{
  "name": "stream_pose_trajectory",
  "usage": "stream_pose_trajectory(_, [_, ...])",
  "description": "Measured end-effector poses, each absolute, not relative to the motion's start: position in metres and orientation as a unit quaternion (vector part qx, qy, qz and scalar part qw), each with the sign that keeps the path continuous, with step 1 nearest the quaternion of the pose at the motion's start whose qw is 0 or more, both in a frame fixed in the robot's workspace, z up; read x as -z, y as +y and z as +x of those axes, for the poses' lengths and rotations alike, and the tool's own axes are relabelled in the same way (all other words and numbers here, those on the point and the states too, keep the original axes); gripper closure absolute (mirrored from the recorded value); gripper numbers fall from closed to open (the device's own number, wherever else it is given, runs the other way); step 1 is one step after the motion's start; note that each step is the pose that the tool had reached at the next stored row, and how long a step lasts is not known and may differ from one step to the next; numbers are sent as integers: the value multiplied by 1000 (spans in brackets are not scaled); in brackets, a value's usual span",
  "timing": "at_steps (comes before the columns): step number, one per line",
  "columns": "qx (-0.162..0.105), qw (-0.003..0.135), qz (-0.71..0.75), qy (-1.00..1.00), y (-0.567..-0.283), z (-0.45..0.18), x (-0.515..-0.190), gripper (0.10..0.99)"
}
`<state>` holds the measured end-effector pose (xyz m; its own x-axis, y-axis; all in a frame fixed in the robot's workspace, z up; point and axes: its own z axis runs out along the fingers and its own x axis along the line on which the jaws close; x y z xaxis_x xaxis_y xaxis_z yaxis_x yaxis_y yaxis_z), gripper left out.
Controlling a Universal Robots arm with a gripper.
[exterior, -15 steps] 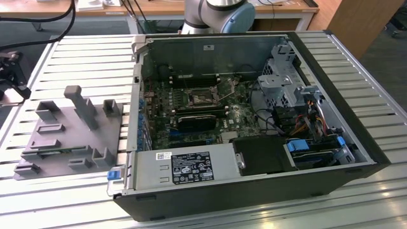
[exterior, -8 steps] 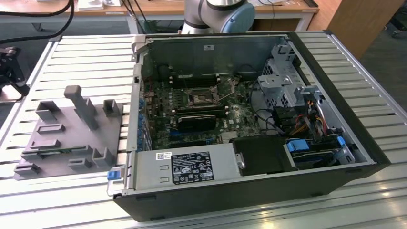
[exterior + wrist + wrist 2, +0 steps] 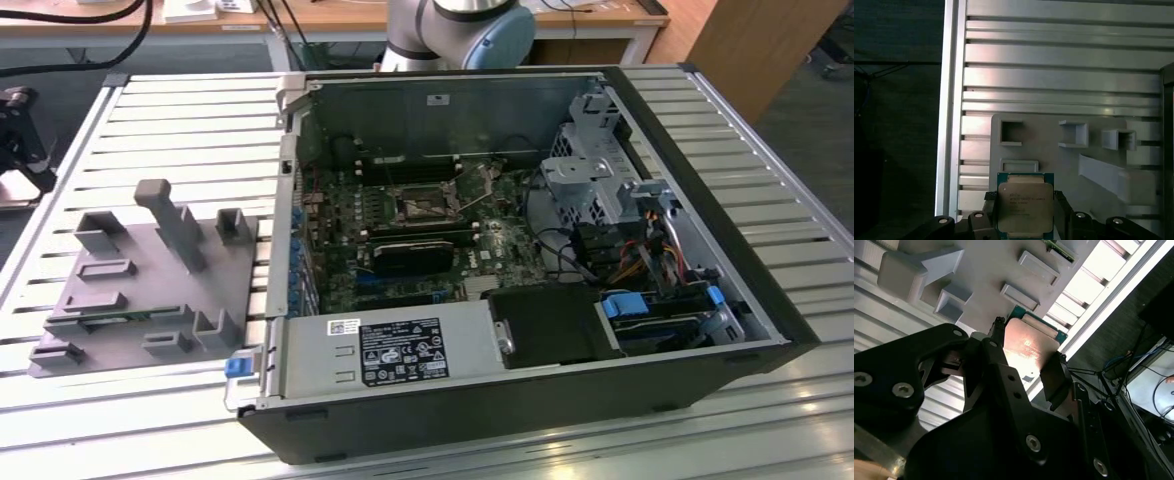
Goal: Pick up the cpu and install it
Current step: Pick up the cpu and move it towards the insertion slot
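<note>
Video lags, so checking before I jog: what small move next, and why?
Probably a short straight lift. The gripper has its jaws against both edges of the cpu, over the grey tray, whose upright posts stand nearby; sideways travel now might clip one.

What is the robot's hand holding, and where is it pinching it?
The hand holds the cpu, with its fingers pinching two opposite side edges of the chip.

Open computer case (image 3: pixel 534 415) on slatted table (image 3: pixel 187 130); grey tray (image 3: pixel 134 300) beside it.
</note>
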<state>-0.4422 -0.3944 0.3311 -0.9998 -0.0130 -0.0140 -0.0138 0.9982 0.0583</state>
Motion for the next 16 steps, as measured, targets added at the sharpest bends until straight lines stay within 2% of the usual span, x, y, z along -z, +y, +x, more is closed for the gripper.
stream_pose_trajectory(16, [-29,7,-7,1000,-390,-442,-350,549])
